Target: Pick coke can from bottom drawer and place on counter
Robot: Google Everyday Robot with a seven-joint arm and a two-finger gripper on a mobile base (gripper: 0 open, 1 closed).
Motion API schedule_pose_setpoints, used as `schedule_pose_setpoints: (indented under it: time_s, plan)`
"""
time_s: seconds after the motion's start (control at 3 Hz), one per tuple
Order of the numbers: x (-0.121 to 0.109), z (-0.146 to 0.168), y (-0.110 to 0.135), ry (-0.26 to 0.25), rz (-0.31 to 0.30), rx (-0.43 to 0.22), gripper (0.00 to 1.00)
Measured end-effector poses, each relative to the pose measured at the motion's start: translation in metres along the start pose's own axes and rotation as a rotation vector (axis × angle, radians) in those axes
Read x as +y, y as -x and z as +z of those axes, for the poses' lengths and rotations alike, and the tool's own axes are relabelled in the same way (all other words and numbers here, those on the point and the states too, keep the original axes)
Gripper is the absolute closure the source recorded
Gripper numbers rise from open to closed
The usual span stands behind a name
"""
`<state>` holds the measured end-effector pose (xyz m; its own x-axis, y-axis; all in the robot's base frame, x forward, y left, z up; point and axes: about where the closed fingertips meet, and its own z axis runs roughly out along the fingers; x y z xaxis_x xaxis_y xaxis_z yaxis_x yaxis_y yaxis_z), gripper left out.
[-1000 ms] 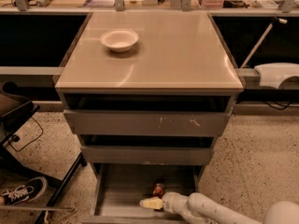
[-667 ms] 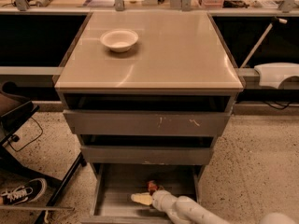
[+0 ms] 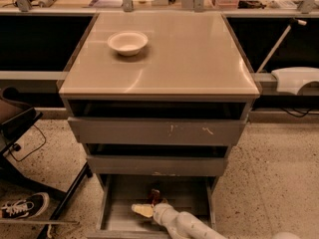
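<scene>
The coke can [image 3: 156, 197], small and dark red, lies on the floor of the open bottom drawer [image 3: 118, 203], near its middle. My white arm reaches into the drawer from the lower right. My gripper [image 3: 145, 208] sits low in the drawer, right at the can's front left side; the arm hides part of the can. Whether it touches the can cannot be told. The beige counter [image 3: 194, 59] tops the grey cabinet above.
A white bowl [image 3: 127, 42] stands on the counter's back left. The two upper drawers [image 3: 154, 131] are slightly pulled out. A black chair base [image 3: 20, 128] and a sneaker [image 3: 22, 205] are on the floor at left. A white device [image 3: 296, 78] is at right.
My arm has shifted left inside the bottom drawer, keeping the gripper at the can's front left. The can has shifted left too.
</scene>
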<state>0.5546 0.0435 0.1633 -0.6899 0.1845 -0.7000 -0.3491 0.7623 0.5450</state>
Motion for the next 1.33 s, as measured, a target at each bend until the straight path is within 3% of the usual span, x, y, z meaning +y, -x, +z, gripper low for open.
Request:
schedule_pose_setpoints:
  time_s: [0.33, 0.67, 1.0, 1.33]
  plan:
    - [0.020, 0.028, -0.009, -0.041, -0.102, -0.013, 0.00]
    - [0.000, 0.026, -0.005, -0.120, -0.113, -0.021, 0.00]
    - [0.000, 0.026, -0.005, -0.120, -0.113, -0.021, 0.00]
    - [0.000, 0.026, -0.005, -0.120, -0.113, -0.021, 0.19]
